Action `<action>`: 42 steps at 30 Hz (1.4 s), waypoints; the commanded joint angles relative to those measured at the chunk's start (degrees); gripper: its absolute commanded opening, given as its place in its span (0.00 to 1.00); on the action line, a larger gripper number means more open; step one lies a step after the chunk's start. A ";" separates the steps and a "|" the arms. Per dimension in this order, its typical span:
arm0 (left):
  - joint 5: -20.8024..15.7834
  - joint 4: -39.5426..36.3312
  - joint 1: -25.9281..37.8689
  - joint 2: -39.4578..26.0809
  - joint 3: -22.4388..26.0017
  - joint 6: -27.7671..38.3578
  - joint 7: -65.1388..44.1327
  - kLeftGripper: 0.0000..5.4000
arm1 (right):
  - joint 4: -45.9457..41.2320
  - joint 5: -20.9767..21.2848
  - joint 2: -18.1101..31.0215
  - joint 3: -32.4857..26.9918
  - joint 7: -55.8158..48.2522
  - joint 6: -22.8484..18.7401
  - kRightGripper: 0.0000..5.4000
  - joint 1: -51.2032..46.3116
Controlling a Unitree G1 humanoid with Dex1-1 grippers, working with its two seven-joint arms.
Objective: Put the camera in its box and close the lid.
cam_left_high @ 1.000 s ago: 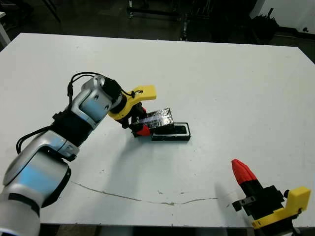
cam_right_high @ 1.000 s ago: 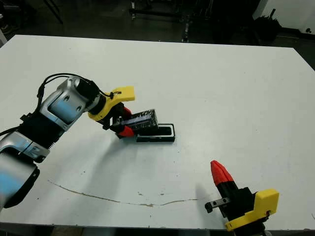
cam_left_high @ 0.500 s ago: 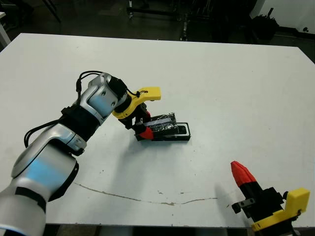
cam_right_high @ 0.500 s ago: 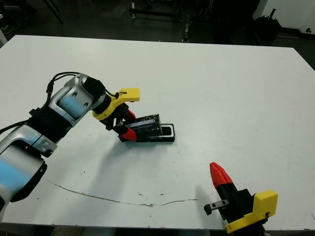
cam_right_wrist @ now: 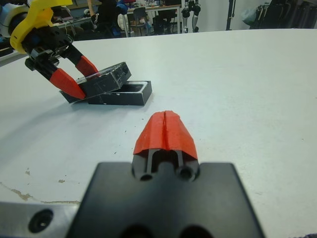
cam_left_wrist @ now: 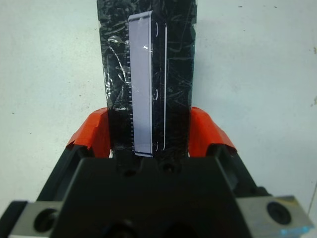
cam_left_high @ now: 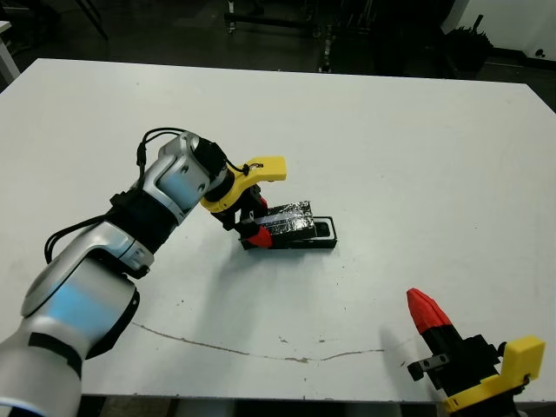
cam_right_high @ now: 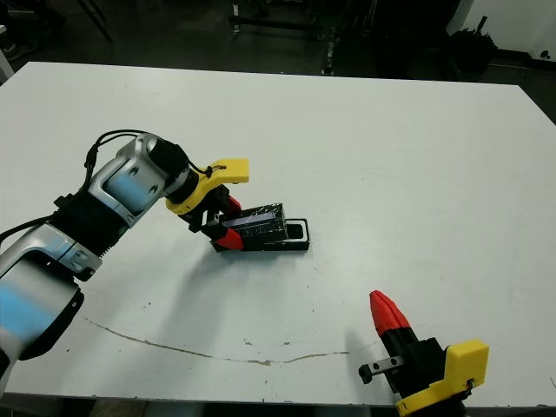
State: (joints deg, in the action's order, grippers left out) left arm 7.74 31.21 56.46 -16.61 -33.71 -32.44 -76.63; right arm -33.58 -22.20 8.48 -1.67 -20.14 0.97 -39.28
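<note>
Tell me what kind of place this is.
Probably a robotics lab or workshop: a bare white table, dark equipment stands on the floor behind it, and desks with chairs beyond in the right wrist view.

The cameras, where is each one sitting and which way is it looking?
Eye views: on the head, looking down at the table; both arms show.
Left wrist view: on the left wrist, looking along the left gripper shut on the lid.
Right wrist view: on the right wrist, past the shut right gripper toward the box.
All share the lid.
</note>
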 commanded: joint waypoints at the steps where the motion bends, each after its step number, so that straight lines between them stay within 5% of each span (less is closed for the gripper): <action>1: 0.53 -1.32 -2.26 1.67 -1.84 0.60 0.32 0.59 | 0.06 -0.06 0.09 -0.10 -0.01 0.48 0.00 -0.44; 42: 4.25 13.04 2.12 16.47 -2.34 5.85 3.61 0.58 | -0.50 0.49 -0.80 0.32 0.90 1.38 0.00 -2.03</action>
State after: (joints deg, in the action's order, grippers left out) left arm 12.65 44.07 60.95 -4.26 -34.54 -28.44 -72.42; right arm -34.03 -21.49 7.33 -1.07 -19.50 2.59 -41.07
